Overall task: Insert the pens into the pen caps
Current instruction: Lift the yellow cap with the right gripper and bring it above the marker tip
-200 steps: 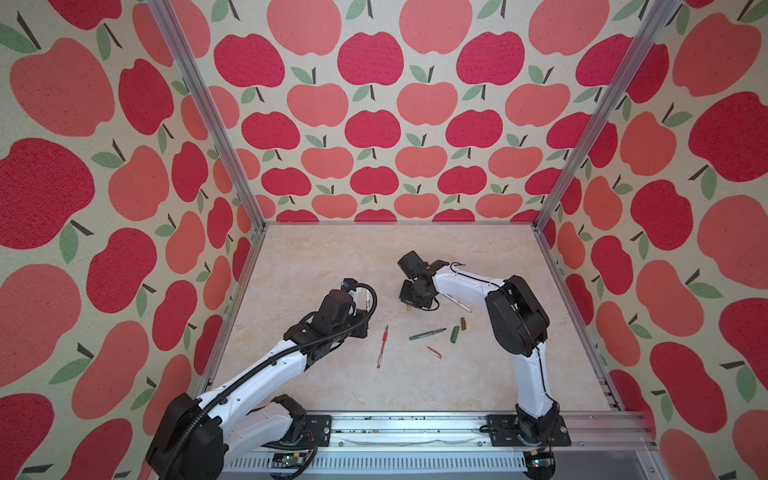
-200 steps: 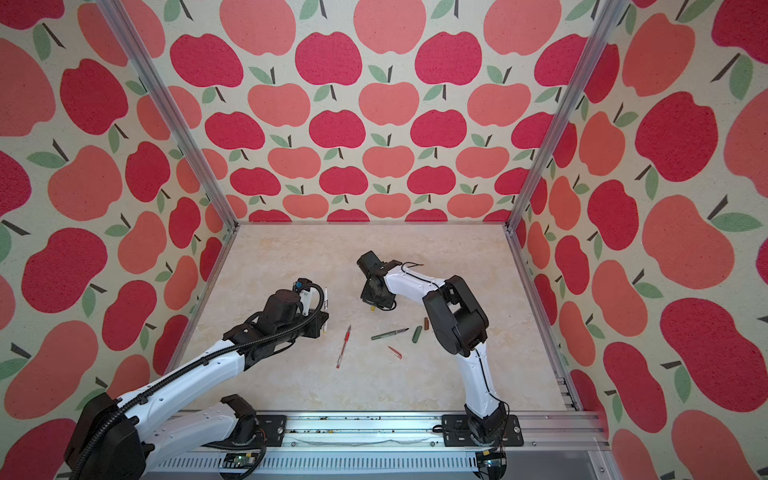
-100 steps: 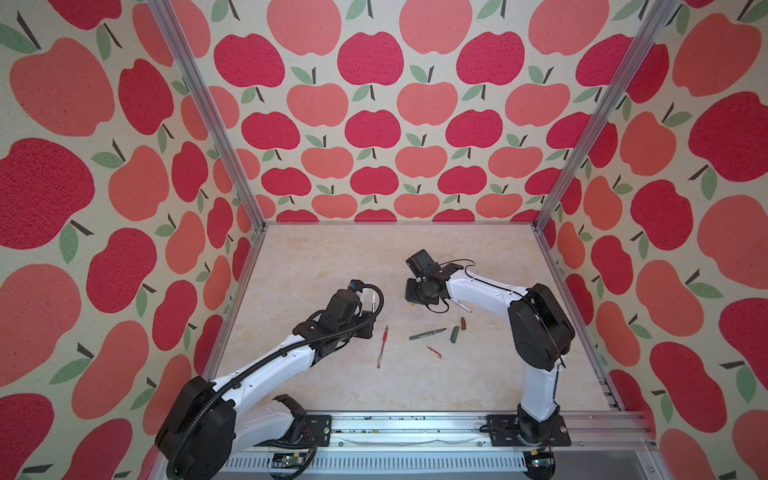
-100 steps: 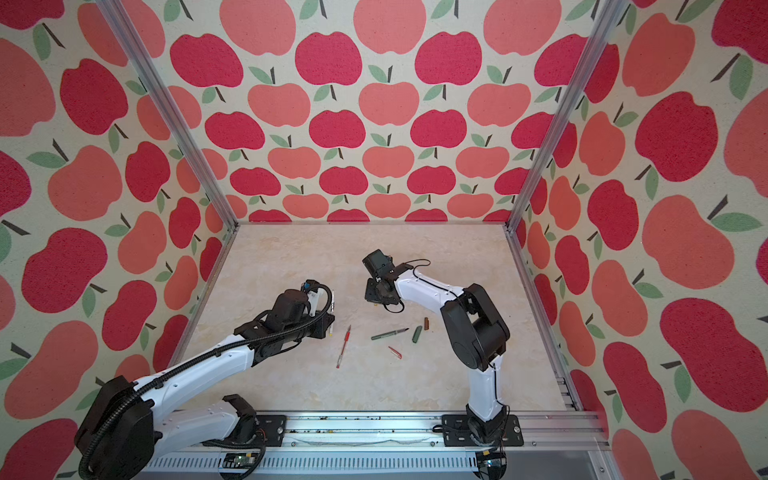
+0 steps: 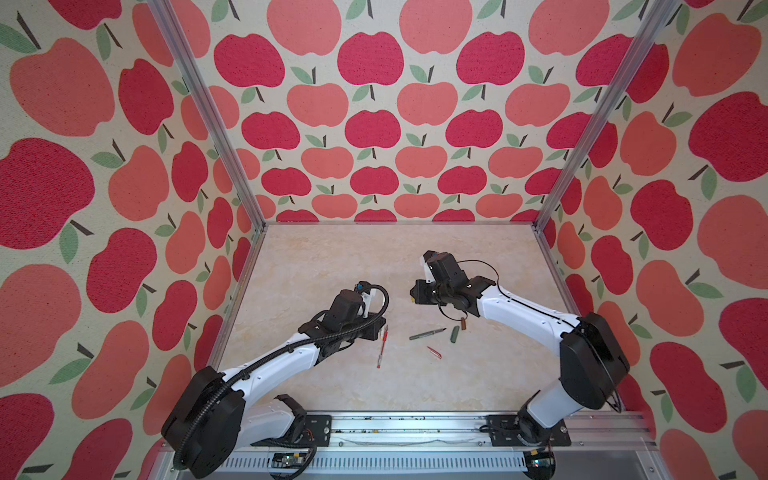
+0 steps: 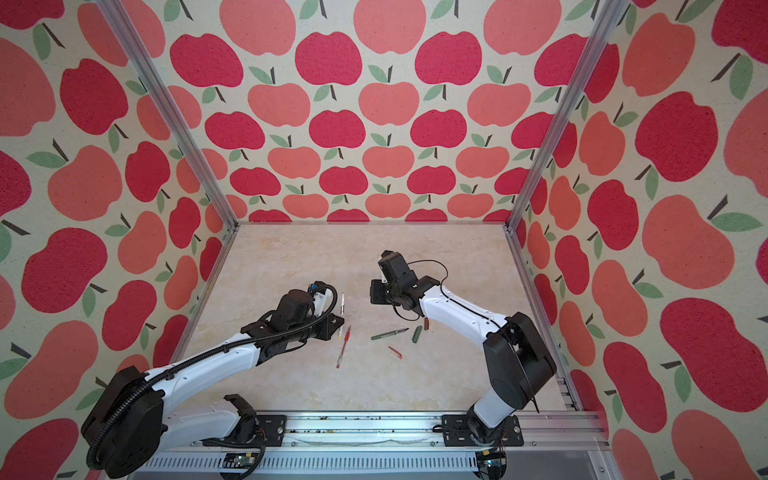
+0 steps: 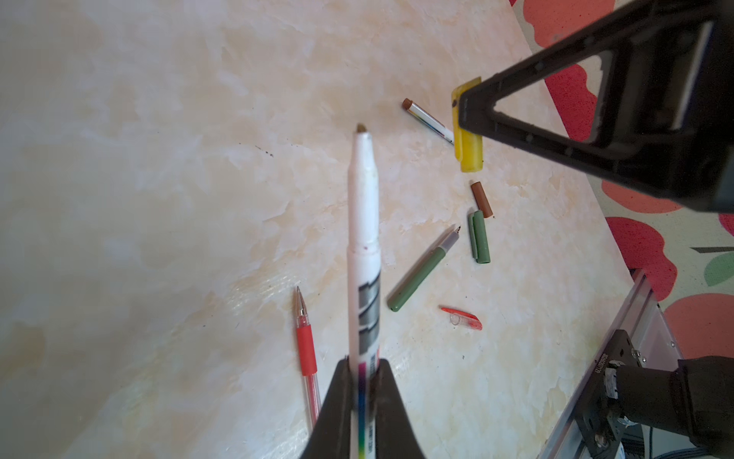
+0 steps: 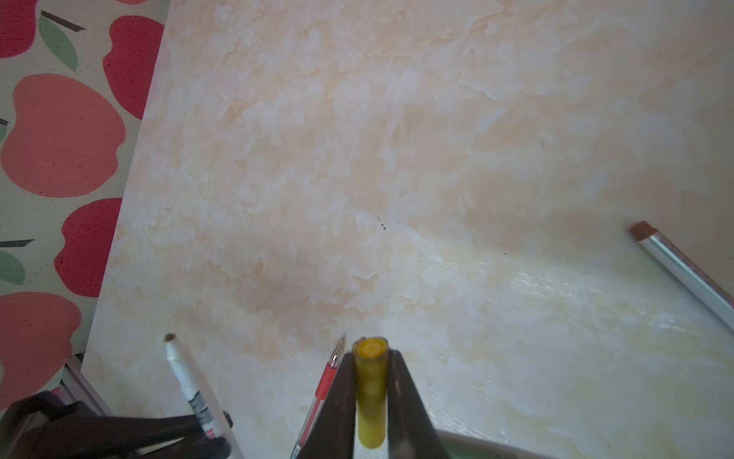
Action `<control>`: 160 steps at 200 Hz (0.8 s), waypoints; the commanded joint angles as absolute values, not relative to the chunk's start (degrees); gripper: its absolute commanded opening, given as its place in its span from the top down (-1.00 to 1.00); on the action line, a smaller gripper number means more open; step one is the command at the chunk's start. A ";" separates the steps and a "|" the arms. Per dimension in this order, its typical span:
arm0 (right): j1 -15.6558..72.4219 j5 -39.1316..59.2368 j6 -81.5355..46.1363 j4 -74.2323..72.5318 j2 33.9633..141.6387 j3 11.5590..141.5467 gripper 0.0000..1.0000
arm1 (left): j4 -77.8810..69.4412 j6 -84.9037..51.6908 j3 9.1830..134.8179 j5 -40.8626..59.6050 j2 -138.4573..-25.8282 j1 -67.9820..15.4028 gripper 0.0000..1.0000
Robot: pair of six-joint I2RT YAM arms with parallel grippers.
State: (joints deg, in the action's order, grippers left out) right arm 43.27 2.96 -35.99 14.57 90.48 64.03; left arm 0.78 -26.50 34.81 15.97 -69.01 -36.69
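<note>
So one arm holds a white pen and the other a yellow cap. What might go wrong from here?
The left gripper holds the white pen with a long stretch sticking out; pushed into a cap, it may tilt or slip.
The yellow cap in the right gripper is small and stands apart from the pen tip, not lined up; a miss could jab its rim.
The red pen lies loose near the left gripper and might get knocked.
</note>
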 commanded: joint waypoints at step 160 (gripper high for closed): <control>45.94 4.60 -37.01 2.81 82.79 59.65 0.66 | -6.99 -34.85 37.64 24.06 -73.63 -40.63 0.90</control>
